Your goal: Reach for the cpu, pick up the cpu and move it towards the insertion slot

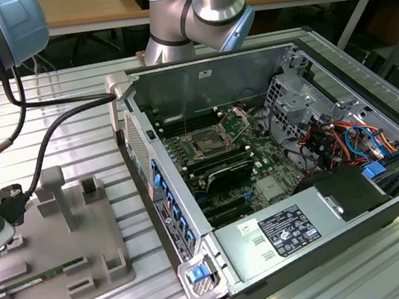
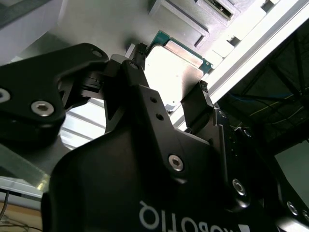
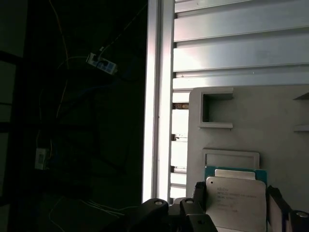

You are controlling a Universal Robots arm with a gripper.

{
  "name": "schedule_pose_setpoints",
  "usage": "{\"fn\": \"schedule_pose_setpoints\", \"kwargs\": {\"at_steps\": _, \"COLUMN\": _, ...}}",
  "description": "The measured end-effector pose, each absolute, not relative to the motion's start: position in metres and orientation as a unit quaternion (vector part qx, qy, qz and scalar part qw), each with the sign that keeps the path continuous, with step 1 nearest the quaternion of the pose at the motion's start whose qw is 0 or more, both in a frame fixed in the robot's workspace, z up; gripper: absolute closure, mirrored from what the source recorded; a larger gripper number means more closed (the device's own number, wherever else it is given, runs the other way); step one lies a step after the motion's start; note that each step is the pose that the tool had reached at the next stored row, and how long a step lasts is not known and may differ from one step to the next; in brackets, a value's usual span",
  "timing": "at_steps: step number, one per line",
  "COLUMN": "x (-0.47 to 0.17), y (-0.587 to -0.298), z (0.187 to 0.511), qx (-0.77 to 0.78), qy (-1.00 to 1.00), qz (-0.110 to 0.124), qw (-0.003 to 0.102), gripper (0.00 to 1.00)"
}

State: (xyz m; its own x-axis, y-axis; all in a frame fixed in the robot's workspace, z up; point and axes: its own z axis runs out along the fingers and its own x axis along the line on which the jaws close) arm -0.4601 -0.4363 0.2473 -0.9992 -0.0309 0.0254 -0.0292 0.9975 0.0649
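While the black hand (image 2: 169,76) grips it, the small flat square cpu (image 2: 175,60) of silvery-white metal lies over the grey moulded fixture plate (image 3: 270,121).
Its fingers (image 2: 199,96) press against opposite edges of the cpu, closed to just its width. Its pale top is stepped at the corners, with a thin green rim showing along one side in both wrist views. In the exterior view the square dark shiny-framed insertion slot (image 1: 206,145) lies well apart, inside the open grey metal computer case (image 1: 204,81) on the ribbed aluminium worktop (image 1: 64,94).
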Motion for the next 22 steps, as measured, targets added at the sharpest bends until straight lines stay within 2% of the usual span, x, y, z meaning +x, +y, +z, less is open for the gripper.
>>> {"fn": "schedule_pose_setpoints", "kwargs": {"at_steps": 22, "x": -0.459, "y": -0.436, "z": 0.26, "qx": 0.015, "qy": -0.999, "qz": -0.032, "qw": 0.013, "gripper": 0.45}}
